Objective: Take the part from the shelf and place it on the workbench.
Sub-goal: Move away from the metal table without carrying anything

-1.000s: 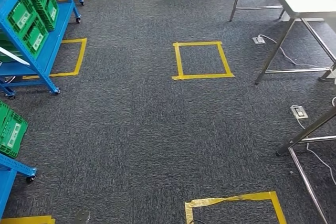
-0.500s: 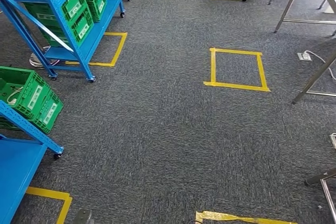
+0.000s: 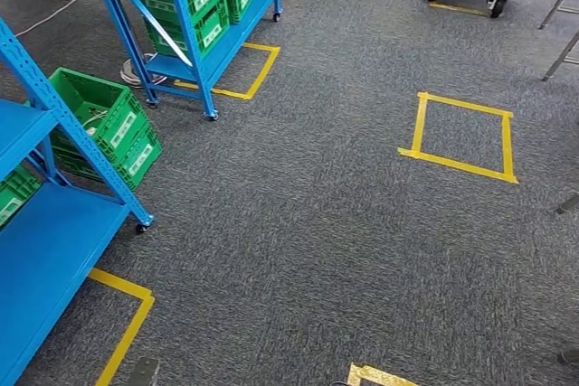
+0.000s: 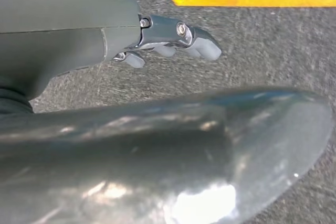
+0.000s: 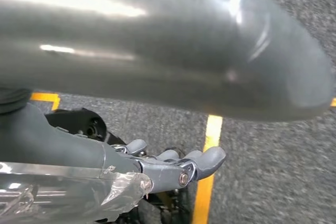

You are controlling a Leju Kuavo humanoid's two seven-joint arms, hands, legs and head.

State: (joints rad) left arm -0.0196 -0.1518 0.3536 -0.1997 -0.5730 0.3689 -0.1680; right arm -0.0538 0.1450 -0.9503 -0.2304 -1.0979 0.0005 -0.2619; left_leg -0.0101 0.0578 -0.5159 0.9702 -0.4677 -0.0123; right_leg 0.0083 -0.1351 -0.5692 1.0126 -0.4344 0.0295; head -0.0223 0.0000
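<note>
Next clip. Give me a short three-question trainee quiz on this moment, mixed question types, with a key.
1. True or false: the left hand is holding a part.
2. Multiple choice: the tape square marked on the carpet is A) red, B) yellow, C) white.
3. Fill in: the crates on the far blue shelf are coloured ____.

Key: 1 false, the hand hangs over the carpet with nothing in it. 2 B. 3 green.
</note>
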